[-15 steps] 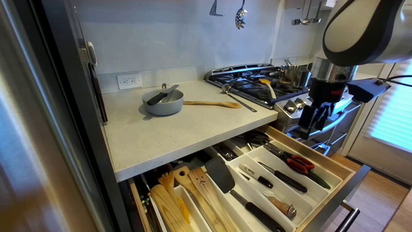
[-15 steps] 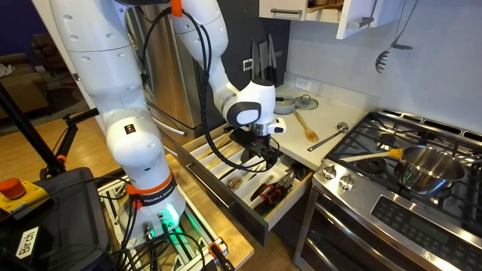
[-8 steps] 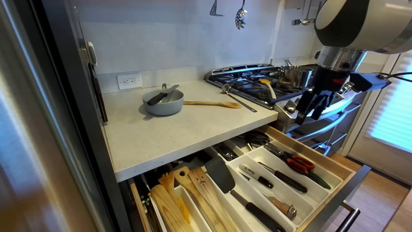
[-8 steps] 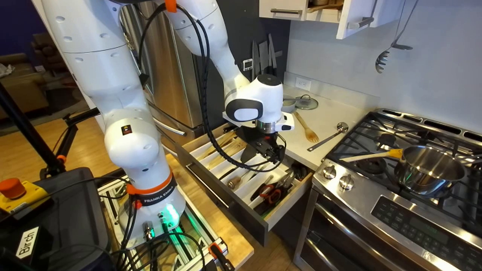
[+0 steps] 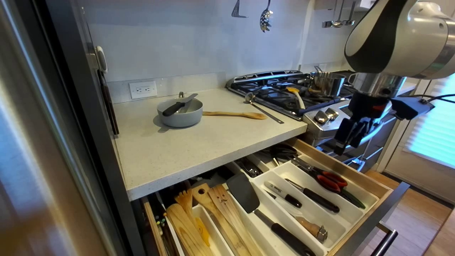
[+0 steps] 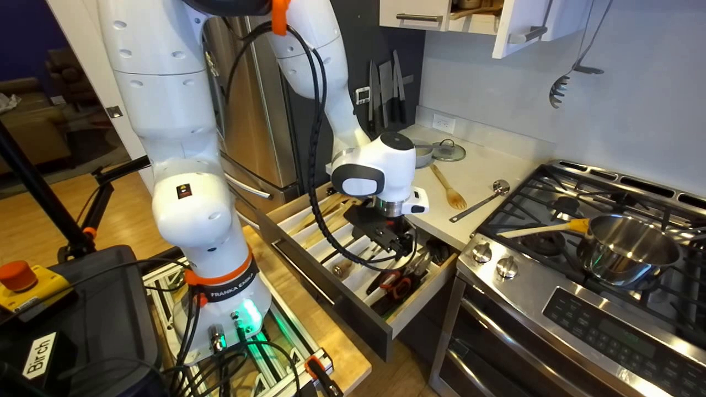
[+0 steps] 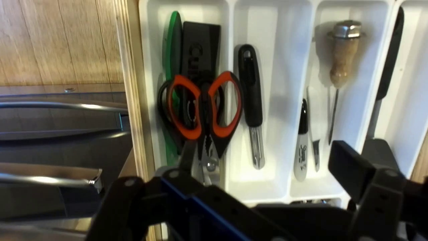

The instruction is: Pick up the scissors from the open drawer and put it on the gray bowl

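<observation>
The scissors [image 7: 223, 131], with red and black handles, lie in an end slot of the open drawer [image 7: 128, 67]. In the wrist view their blades point down the picture and are partly hidden by a finger. They also show in both exterior views [image 5: 333, 178] [image 6: 405, 286]. My gripper [image 7: 267, 163] is open and empty, its fingers wide apart. It hangs above the drawer [image 5: 369, 180], apart from the scissors, as an exterior view shows [image 5: 348, 143]. The gray bowl [image 5: 183, 119] stands on the counter with a black-handled utensil across its rim.
A black peeler [image 7: 252, 90], a marker [image 7: 301, 154] and a wooden-handled tool [image 7: 344, 60] lie in neighbouring slots. A green item [image 7: 173, 43] lies under the scissors. A wooden spoon [image 5: 241, 114] and a metal ladle [image 5: 265, 111] lie on the counter near the stove [image 5: 270, 96].
My gripper has risen slightly and then come down lower over the drawer, shifting a little to the right in both exterior views. The scissors and bowl have not moved.
</observation>
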Controlling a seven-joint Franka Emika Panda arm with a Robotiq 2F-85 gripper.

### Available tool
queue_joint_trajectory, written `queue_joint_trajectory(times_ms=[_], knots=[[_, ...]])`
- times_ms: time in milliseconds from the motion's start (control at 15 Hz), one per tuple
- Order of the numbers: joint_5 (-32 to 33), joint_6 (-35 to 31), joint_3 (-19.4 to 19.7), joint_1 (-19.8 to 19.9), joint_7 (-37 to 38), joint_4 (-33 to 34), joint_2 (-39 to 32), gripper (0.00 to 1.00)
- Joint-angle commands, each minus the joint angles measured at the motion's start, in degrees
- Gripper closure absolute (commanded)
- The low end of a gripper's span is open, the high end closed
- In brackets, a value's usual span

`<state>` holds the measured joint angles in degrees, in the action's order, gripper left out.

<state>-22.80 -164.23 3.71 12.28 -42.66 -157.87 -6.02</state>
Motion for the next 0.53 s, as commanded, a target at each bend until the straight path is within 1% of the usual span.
queue_joint_trajectory(times_ms=[0,133,200,267,333,400,467], knots=[[-1.6,-5.1,-0.2,2.2,-5.6,2.4,-8.9,0.0],[-3.9,-8.7,-3.1,4.8,-9.6,3.5,-11.6,0.01],[-5.6,-12.1,-5.5,6.4,-11.4,4.5,-13.5,0.08],[-6.9,-13.8,-7.7,8.3,-12.0,5.6,-14.8,0.01],[-3.9,-10.9,-3.8,4.8,-8.9,2.9,-11.0,0.02],[-4.1,-11.5,-4.5,5.3,-9.2,3.5,-12.0,0.01],[-4.1,-11.5,-4.4,5.2,-9.2,3.6,-12.1,0.01]])
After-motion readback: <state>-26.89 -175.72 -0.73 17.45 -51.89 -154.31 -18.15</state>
